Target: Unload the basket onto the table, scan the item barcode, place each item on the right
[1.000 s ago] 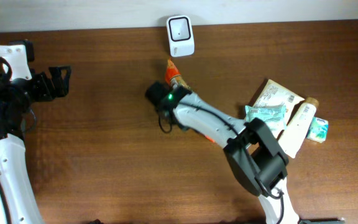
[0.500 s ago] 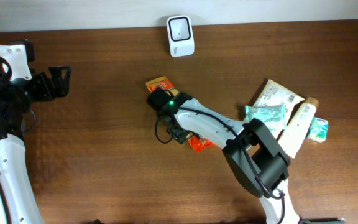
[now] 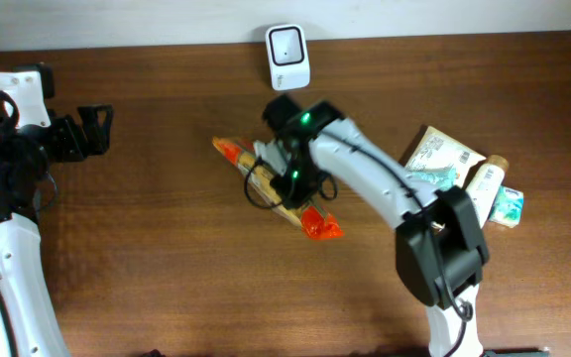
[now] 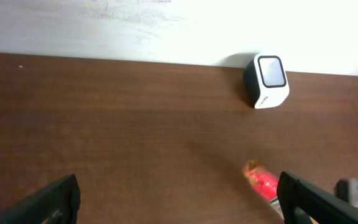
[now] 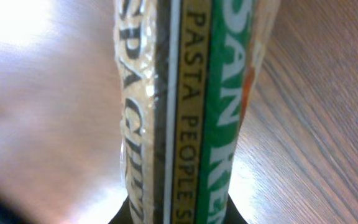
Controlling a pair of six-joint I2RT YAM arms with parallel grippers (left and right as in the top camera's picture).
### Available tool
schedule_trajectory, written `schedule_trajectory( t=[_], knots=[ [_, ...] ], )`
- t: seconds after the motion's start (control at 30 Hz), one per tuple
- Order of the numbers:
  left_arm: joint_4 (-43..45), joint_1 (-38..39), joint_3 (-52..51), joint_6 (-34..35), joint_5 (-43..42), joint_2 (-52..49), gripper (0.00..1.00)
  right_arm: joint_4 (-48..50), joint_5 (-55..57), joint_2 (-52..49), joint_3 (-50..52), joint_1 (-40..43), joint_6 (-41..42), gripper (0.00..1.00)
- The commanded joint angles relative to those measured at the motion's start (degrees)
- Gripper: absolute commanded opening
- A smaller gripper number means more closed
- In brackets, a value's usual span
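The presenting step is in hand: the spaghetti packet (image 3: 317, 222) lies slantwise just in front of the scanner (image 3: 287, 58), no barcode showing. The right claw (image 3: 287, 167) is clenched nearly closed around the packet's middle, touching nothing else. Next, I judge, it must turn the packet until the barcode faces the scanner's window.

The white tube-shaped right arm (image 3: 370, 169) in the middle of the frame has chunky black joints, a tiny green light (image 3: 305, 120) and a loopy black cable (image 3: 254, 194), and the white left arm (image 3: 8, 263) at the left edge has a black left gripper (image 3: 107, 129).
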State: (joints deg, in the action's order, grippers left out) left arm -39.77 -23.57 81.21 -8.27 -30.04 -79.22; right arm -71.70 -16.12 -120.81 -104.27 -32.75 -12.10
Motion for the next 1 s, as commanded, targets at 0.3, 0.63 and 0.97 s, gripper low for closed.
schedule_trajectory(
  t=[0.3, 0.63, 0.97],
  knots=[
    [0.1, 0.2, 0.4, 0.3, -0.6, 0.5, 0.99, -7.1, -60.2, 8.0, -9.4, 21.2, -11.7, 0.04],
    [0.1, 0.2, 0.4, 0.3, -0.6, 0.5, 0.99, 1.9, 0.5, 9.9, -18.3, 13.0, -2.5, 0.04],
    [0.1, 0.2, 0.4, 0.3, -0.6, 0.5, 0.99, 42.4, 60.6, -9.4, -17.8, 6.4, -13.5, 0.04]
  ],
)
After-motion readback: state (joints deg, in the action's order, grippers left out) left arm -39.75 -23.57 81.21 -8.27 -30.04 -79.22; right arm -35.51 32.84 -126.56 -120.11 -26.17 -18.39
